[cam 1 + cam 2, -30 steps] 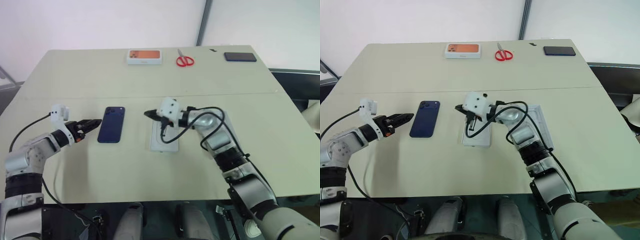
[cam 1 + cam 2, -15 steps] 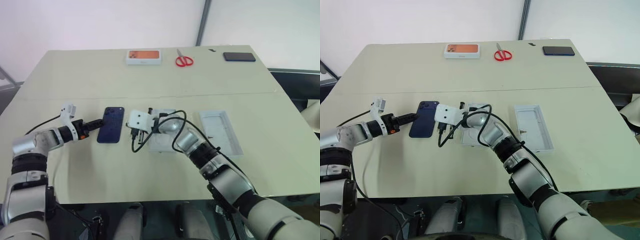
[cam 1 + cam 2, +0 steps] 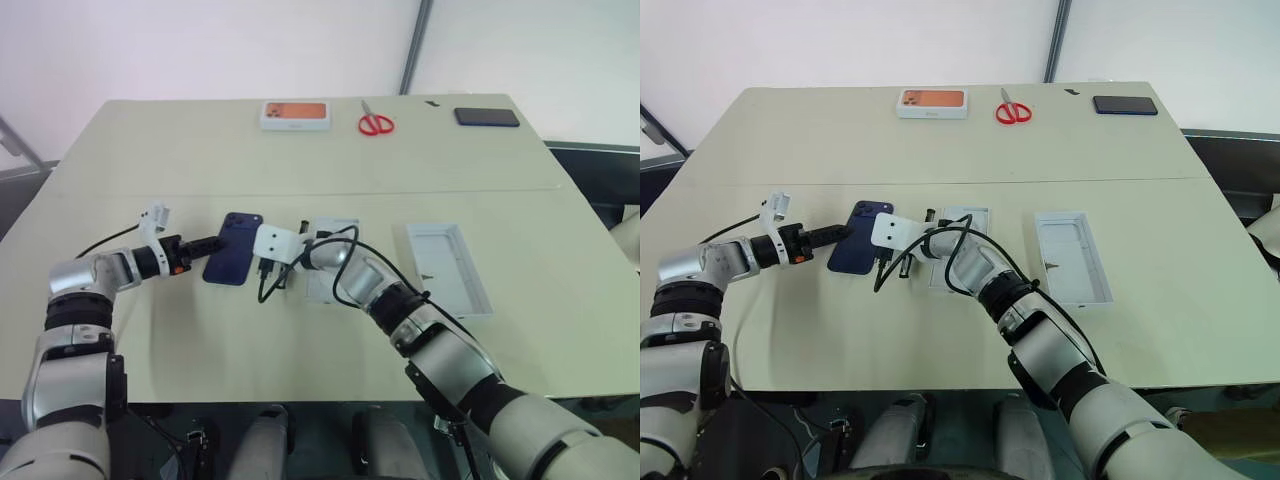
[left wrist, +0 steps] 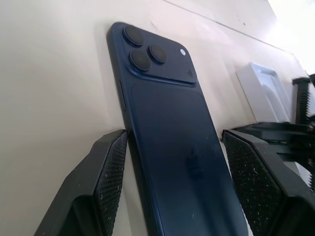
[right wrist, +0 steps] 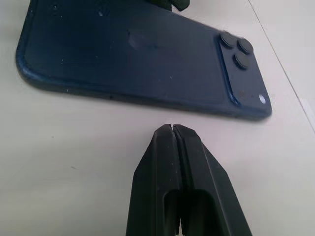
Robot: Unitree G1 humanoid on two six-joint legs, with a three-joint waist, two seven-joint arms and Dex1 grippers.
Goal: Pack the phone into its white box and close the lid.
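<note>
- Phone [image 3: 235,262] is lying back-up on the table [image 3: 150,160], at 9 o'clock of the white box [image 3: 330,272].
- Left gripper [image 4: 172,167] is standing part open, straddling the phone's near end, not clamping.
- Right gripper [image 5: 172,129] is sitting fully closed and empty, just beside the phone's long edge.
- Lid [image 3: 448,267] is lying at 3 o'clock of the white box.

The beige table [image 3: 300,160] carries the phone [image 3: 233,262], white box [image 3: 328,258], lid [image 3: 448,268], scissors [image 3: 376,122].

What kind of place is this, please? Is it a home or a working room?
Probably a lab or test room, not a home: a plain beige table against bare white walls, with only a few items laid out, such as red scissors, a dark blue phone and open white boxes.
</note>
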